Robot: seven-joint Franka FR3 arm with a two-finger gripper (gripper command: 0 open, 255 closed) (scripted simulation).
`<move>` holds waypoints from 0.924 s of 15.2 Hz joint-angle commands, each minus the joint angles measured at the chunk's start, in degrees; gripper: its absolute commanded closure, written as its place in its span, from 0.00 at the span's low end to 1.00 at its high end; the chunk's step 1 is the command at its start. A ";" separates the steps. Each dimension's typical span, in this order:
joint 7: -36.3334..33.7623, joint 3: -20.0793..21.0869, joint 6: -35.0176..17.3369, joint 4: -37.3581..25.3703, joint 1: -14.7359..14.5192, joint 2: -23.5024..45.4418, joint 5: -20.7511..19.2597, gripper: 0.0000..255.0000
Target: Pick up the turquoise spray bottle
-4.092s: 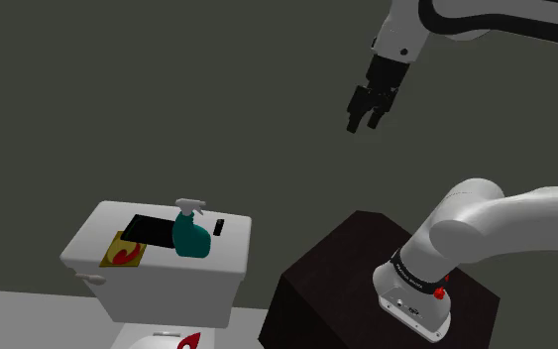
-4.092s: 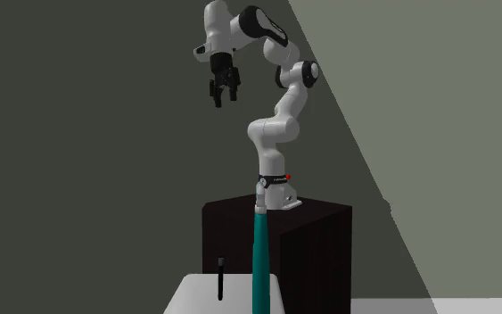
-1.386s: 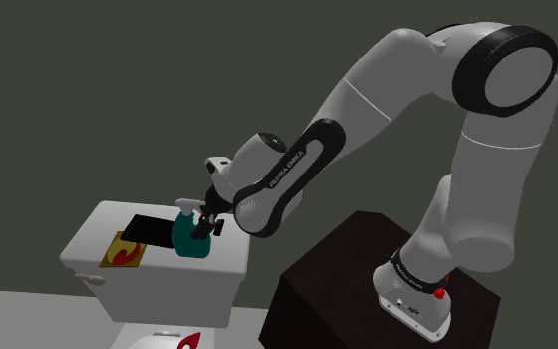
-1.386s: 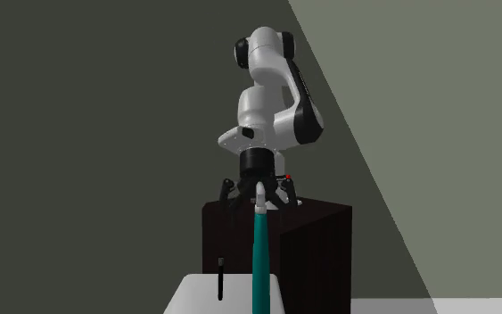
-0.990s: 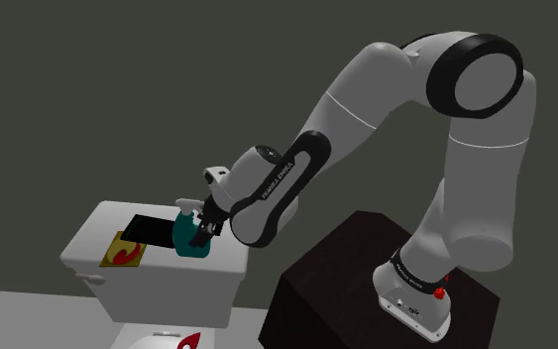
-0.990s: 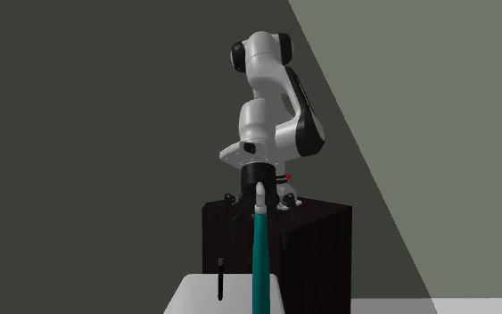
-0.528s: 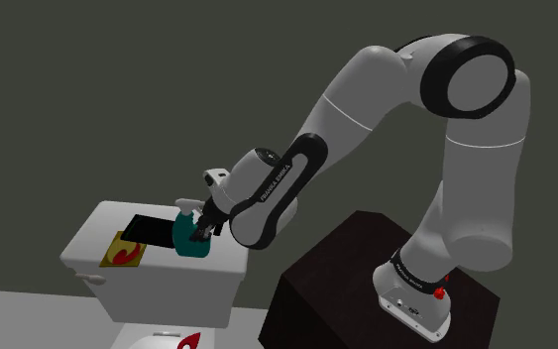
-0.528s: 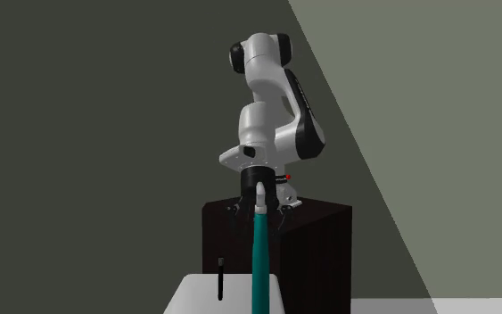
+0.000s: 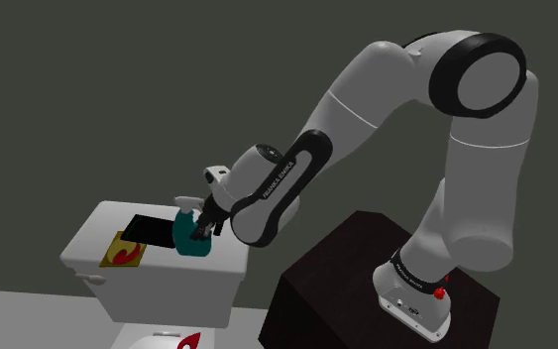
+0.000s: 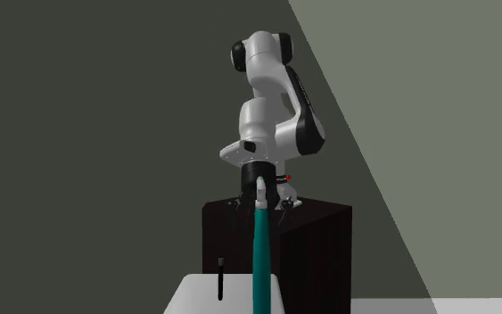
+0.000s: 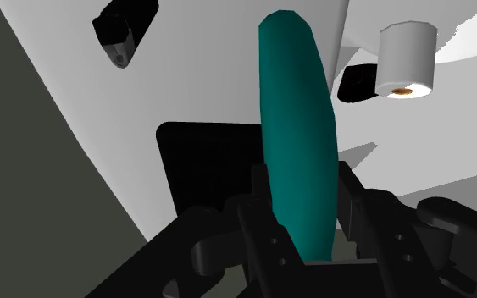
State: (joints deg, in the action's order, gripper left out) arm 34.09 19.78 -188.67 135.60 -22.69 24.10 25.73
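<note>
Grasp step: gripper (image 11: 302,193) fingers pinch teal spray bottle (image 11: 296,110) standing on the toilet tank (image 9: 158,276); next likely a straight lift.

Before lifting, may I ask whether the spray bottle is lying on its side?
No, the spray bottle stands upright on the toilet tank.

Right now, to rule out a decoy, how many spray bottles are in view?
1. The turquoise spray bottle stands on the toilet tank lid, clasped by the gripper. Another could be hidden behind the arm.
</note>
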 commanded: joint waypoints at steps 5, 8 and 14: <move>-0.93 -2.50 4.44 0.81 -2.29 -5.30 0.53 1.00; -1.84 -4.28 6.70 1.12 -3.89 -7.86 0.25 1.00; -3.74 -7.00 9.83 1.44 -6.19 -11.24 -1.07 1.00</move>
